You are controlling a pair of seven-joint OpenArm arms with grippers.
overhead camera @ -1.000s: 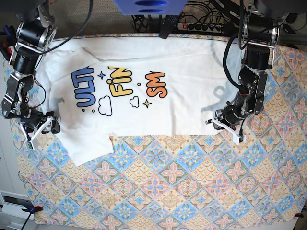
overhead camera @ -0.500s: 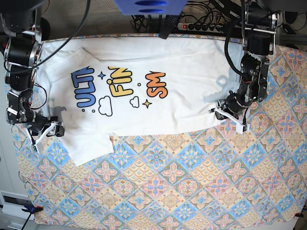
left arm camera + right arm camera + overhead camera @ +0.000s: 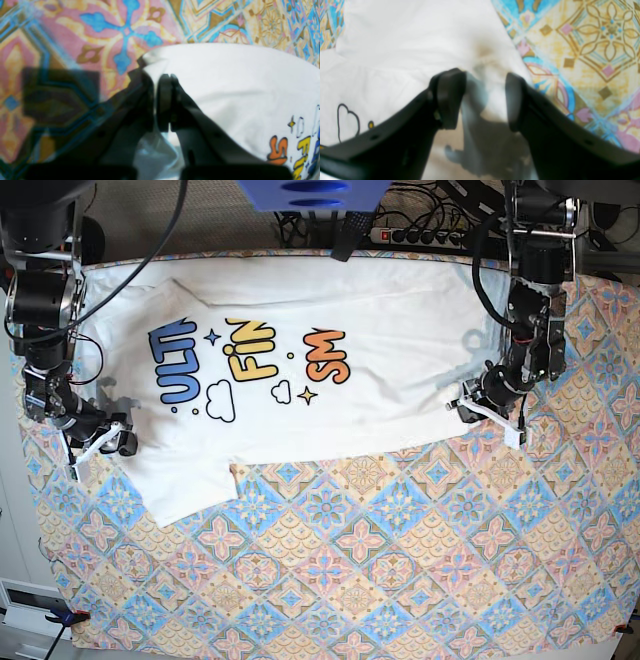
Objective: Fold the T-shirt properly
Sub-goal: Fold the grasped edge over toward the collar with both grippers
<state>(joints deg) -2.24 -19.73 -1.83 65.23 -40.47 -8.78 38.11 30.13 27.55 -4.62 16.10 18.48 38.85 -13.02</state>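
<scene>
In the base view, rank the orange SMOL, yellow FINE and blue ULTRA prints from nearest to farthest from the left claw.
From the left claw, pinching the T-shirt hem on that view's right:
1. SMOL, toward the middle of the shirt.
2. FINE, next one over.
3. ULTRA, far side, near the right claw.

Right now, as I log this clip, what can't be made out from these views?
- T-shirt: its underside is hidden in every view.
- Left end effector: shut on the shirt's edge; the fabric between the pads is partly hidden in the left wrist view.
- Right end effector: jaws apart over the shirt's edge; the blurred right wrist view leaves contact unclear.
- Printed words: cut off by a fold in the base view.
</scene>
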